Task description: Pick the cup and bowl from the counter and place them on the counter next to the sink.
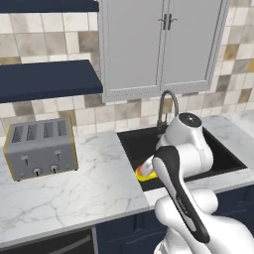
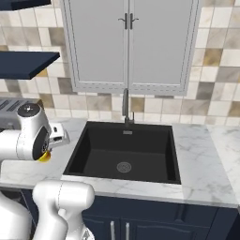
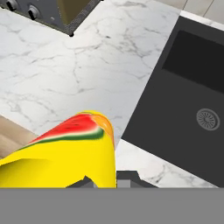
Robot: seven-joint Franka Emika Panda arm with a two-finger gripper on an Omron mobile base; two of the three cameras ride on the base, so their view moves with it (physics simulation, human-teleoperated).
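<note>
The claw grips the cup, its dark finger tips rising at the foot of the hand view on either side of the yellow body, which lies tilted across the lower left of that view with a red and green mark near its rim. In the left base view the cup peeks out as a yellow and orange patch beside the arm, above the front left corner of the sink; in the right base view only a sliver of the cup shows under the white wrist, above the desk just left of the sink. Whether the cup touches the desk or is held above it I cannot tell. The sink is a black basin with a round metal drain in its floor and a dark curved tap at its back edge. Left of it the white marble desk stretches to a grey toaster, which stands near the desk's left end toward the back wall; its corner and knobs show at the top left of the hand view. Dark navy cabinet fronts run beneath the desk's front edge. Above the sink hangs a grey wall cabinet with two doors, and navy shelves are fixed to the tiled wall over the toaster.
</note>
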